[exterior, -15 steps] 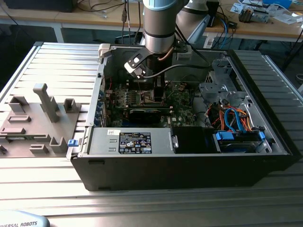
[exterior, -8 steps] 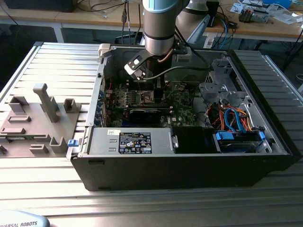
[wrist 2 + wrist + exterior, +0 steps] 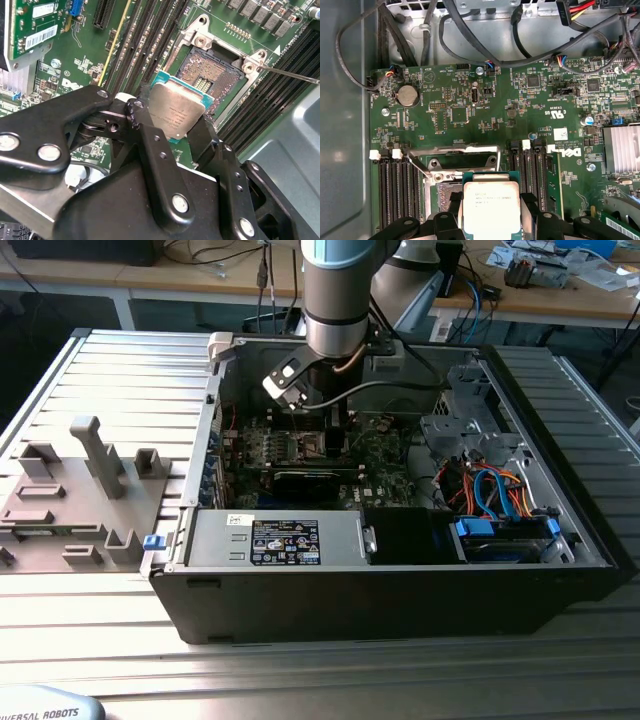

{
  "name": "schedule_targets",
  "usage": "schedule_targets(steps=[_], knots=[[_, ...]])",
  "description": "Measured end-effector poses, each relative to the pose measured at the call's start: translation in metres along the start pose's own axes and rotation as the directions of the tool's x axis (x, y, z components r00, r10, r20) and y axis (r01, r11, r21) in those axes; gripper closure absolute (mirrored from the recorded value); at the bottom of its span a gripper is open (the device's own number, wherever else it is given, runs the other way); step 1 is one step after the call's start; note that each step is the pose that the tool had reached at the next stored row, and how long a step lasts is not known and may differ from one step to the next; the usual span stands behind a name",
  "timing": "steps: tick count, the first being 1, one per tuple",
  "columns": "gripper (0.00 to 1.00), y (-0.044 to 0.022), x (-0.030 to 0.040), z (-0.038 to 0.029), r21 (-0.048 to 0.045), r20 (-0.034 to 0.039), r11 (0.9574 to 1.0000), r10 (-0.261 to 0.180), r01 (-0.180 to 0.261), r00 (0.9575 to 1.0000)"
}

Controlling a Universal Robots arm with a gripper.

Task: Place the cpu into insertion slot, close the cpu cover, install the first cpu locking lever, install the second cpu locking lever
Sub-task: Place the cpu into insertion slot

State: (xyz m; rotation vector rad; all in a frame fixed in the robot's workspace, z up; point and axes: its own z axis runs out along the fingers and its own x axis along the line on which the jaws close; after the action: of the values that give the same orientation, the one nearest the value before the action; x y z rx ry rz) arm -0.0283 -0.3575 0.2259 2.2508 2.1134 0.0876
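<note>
My gripper (image 3: 175,119) is shut on the cpu (image 3: 177,112), a small square chip with a dull silver top and a teal edge, pinched by two opposite sides between the black fingers (image 3: 150,145). The chip hangs slightly tilted just above the green motherboard (image 3: 485,110), beside and partly over the insertion slot (image 3: 210,80), whose dark pin field lies uncovered inside a metal rim. In the first wrist view the cpu (image 3: 491,207) sits between the fingers (image 3: 527,205), with the cpu cover (image 3: 462,159) lifted open at the slot's edge. A thin wire lever (image 3: 290,74) juts out by the slot. The exterior view has the gripper (image 3: 335,430) deep inside the computer case.
Black memory slots (image 3: 150,35) run along both sides of the slot. A finned heat sink (image 3: 622,150) and loose cables (image 3: 470,45) lie nearby. A long black card (image 3: 310,480), a power supply (image 3: 270,540) and a drive cage (image 3: 500,520) crowd the case. A grey fixture tray (image 3: 80,490) lies at the exterior view's left.
</note>
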Motion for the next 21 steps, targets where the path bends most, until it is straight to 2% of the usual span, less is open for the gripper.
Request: schedule_targets(steps=[2, 9, 13, 18, 21], knots=[[0.46, -0.0003, 0.0, 0.0001, 0.0, 0.0002, 1.0, 0.0, 0.0, 1.0], [0.46, -0.0091, -0.0002, -0.0005, 0.0001, -0.0008, 0.9999, -0.014, 0.014, 0.9999], [0.46, -0.0109, 0.0008, -0.0007, 0.0001, -0.002, 0.9996, -0.03, 0.03, 0.9996], [0.46, -0.0111, 0.0057, -0.0007, 0.0002, -0.003, 0.9991, -0.043, 0.043, 0.9991], [0.46, -0.0114, 0.0113, -0.0007, 0.0001, -0.0051, 0.9976, -0.07, 0.07, 0.9975]])
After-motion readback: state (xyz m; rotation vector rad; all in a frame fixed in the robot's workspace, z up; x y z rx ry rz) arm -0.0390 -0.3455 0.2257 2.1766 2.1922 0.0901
